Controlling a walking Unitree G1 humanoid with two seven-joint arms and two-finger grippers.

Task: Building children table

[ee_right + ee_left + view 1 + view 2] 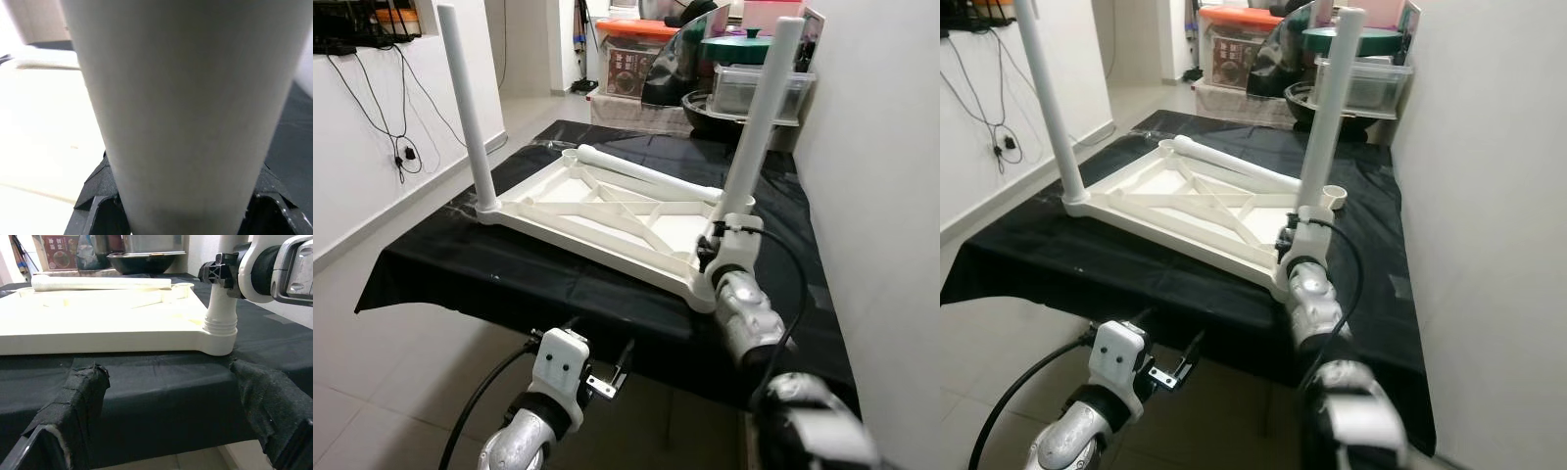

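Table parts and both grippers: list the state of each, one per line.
Tabletop: upside down on the black cloth.
Left leg: upright in its corner socket.
Right leg: upright in the near corner, gripped low.
Loose leg: lying flat across the tabletop.
Right gripper: shut on the right leg.
Left gripper: open, in front of the cloth edge, holding nothing.
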